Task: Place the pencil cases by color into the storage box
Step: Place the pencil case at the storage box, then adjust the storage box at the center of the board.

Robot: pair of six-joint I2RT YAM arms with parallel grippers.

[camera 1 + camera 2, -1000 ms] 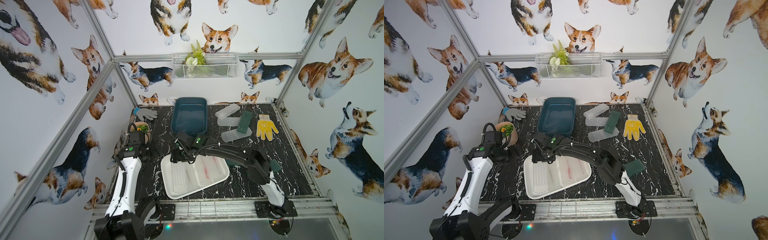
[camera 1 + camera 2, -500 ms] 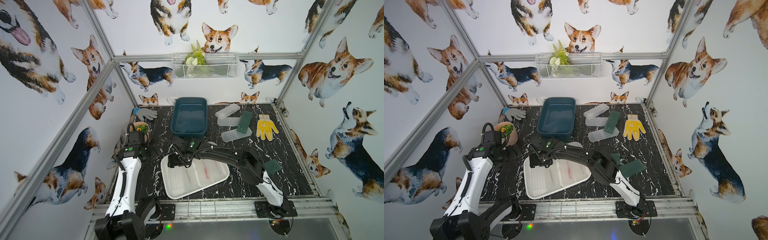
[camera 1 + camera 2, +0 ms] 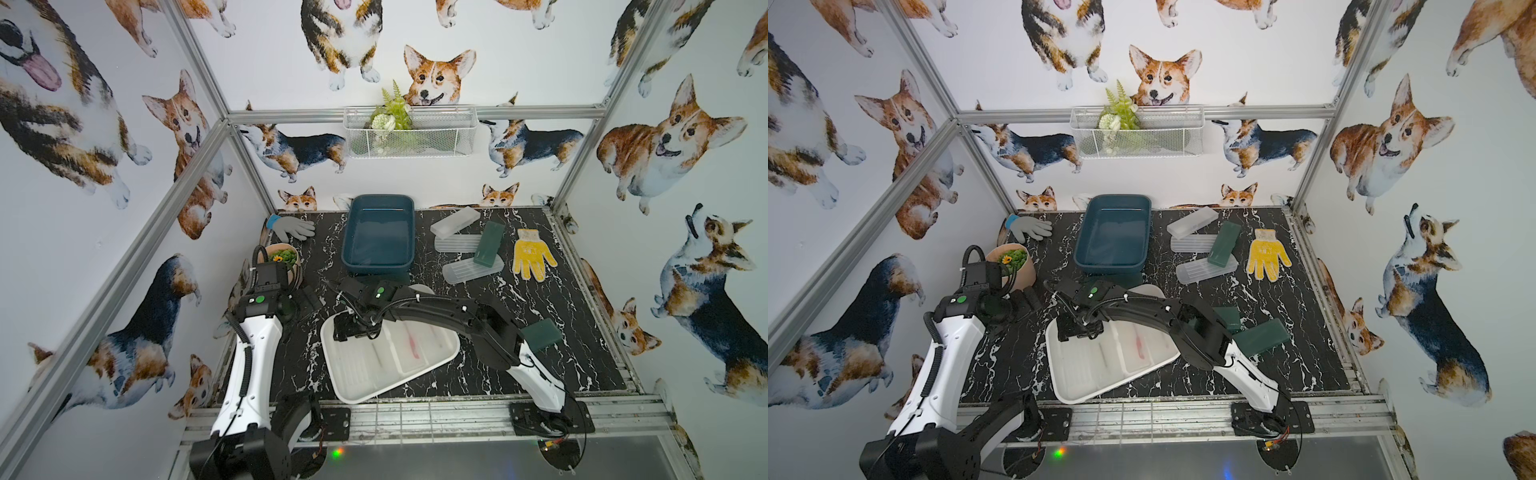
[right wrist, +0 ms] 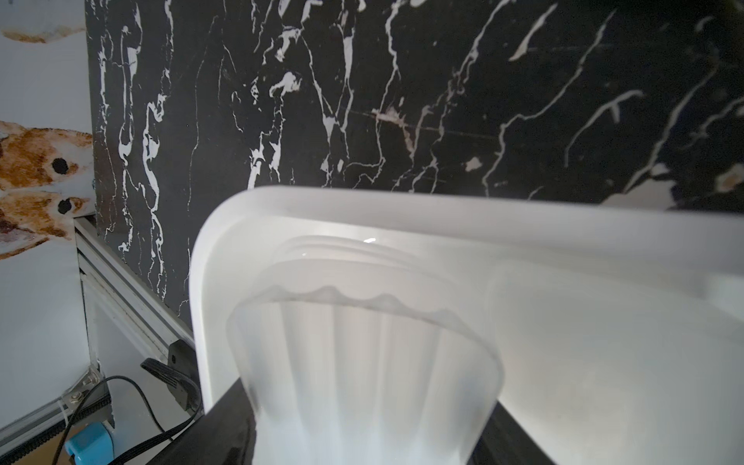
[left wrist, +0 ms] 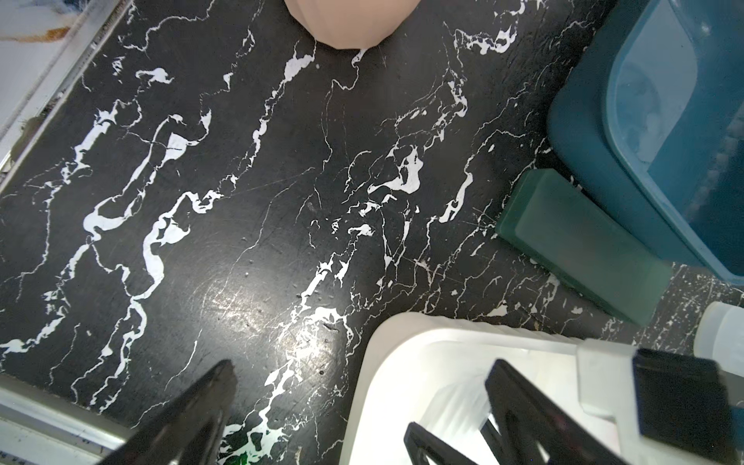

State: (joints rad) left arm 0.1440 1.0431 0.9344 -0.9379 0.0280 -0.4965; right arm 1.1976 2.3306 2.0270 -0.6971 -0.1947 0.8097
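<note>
Right wrist: frosted pencil case (image 4: 362, 362) hangs close inside white box (image 4: 443, 209) rim.

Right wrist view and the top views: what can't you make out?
Right wrist: fingertips of the right tool, covered by the frosted case it grips.
Both top views: case count in white tray, pale on pale.
In a top view: green case half behind right arm.
</note>
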